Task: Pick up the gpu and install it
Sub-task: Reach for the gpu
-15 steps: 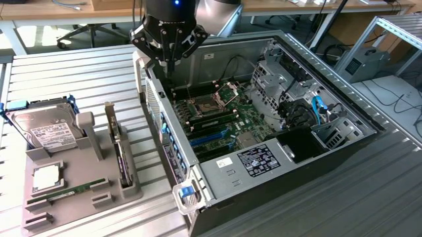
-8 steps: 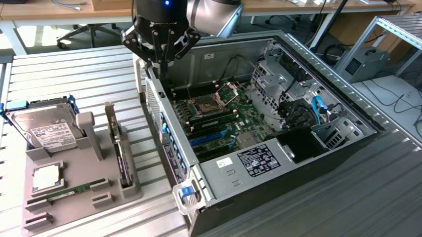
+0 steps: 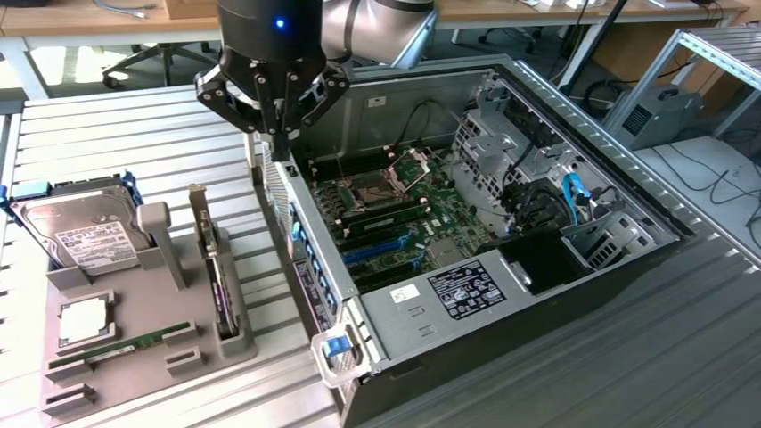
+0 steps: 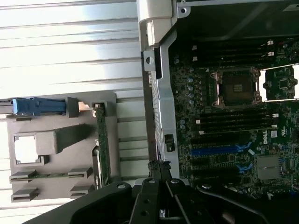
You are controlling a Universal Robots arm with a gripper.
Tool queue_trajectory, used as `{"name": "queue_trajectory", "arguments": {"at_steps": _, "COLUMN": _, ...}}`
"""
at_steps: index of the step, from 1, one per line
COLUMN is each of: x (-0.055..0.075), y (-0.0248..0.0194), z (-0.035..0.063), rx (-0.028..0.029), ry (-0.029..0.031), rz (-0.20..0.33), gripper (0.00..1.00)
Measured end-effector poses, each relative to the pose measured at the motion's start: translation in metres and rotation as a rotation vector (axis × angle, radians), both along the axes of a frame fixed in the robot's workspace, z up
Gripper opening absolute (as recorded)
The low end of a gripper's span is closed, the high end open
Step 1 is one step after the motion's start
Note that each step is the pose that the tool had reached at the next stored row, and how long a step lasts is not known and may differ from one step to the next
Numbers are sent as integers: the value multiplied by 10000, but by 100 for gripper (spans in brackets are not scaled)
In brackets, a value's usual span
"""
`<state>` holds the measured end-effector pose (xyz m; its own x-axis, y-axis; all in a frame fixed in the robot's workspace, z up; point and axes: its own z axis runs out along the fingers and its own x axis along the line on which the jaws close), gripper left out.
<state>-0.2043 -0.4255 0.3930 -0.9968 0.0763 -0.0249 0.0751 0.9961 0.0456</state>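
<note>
**Gripper poised above the case wall, gpu not yet picked up.** The gripper [image 3: 283,145] hung with its fingers closed on nothing, directly over the rear wall of the open case [image 3: 303,259], between the holder [image 3: 143,303] and the motherboard [image 3: 393,209]. The gpu [image 3: 214,267] stood on its long edge in a slot of the holder on the desk [image 3: 131,134], well apart from the gripper. Standing the card upright probably served to offer its top edge to a grasp from above. The hard drive [image 3: 81,234] leaned in its own cradle just beside the card, and the memory stick [image 3: 119,346] stood on its long edge near the holder's front. The case lay on its side with its panel off, so the expansion slots faced upward for a vertical insertion. In the wrist view the gripper [image 4: 160,164] pointed at the case wall, with the gpu [image 4: 102,144] off to one side.
</note>
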Motion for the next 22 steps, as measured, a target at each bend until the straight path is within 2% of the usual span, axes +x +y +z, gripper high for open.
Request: {"name": "queue_trajectory", "arguments": {"at_steps": 22, "x": -130, "y": -166, "z": -7, "rx": 0, "ry": 1, "rz": 0, "gripper": 11}}
